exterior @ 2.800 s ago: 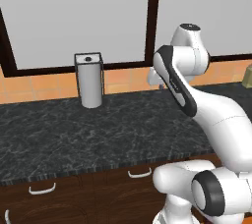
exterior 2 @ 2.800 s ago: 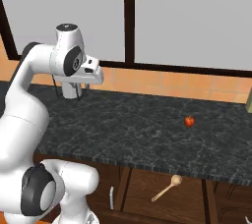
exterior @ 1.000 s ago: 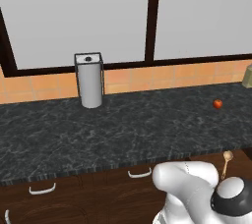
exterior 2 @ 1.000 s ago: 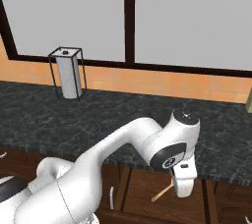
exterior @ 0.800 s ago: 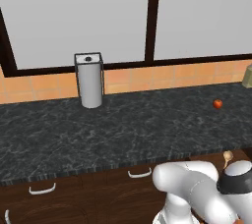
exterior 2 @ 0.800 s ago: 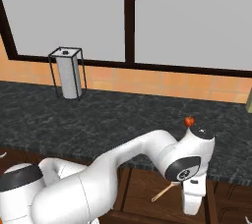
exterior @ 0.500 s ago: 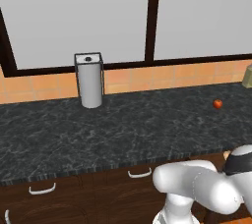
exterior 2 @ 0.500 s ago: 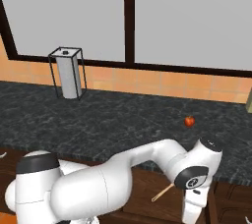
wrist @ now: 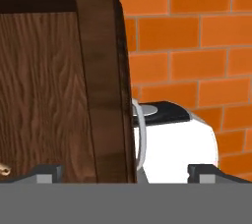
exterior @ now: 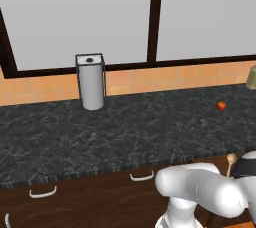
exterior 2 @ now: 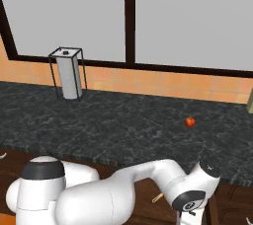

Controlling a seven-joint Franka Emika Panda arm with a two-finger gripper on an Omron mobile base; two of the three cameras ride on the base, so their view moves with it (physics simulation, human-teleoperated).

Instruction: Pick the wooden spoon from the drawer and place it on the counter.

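Observation:
The wooden spoon (exterior: 231, 159) lies in the open drawer below the counter (exterior: 125, 132); its round bowl peeks out beside my arm in the left base view. In the right base view only a bit of its handle (exterior 2: 158, 198) shows under my forearm. A small tan end of the spoon (wrist: 4, 170) sits at the lower left of the hand view. My gripper (wrist: 125, 174) is open, its fingertips (wrist: 47, 171) far apart astride the drawer's dark front wall (wrist: 106, 80). It holds nothing.
A paper towel holder (exterior: 90, 82) stands at the back of the counter. A small red fruit (exterior: 221, 105) lies on the right part of the worktop. The drawer's silver handle (wrist: 141, 134) and an orange brick-pattern floor (wrist: 197, 46) lie past the drawer front.
The arm swung down from above the counter to the drawer at the right, then kept moving rightward and lower. The spoon has stayed in the drawer.

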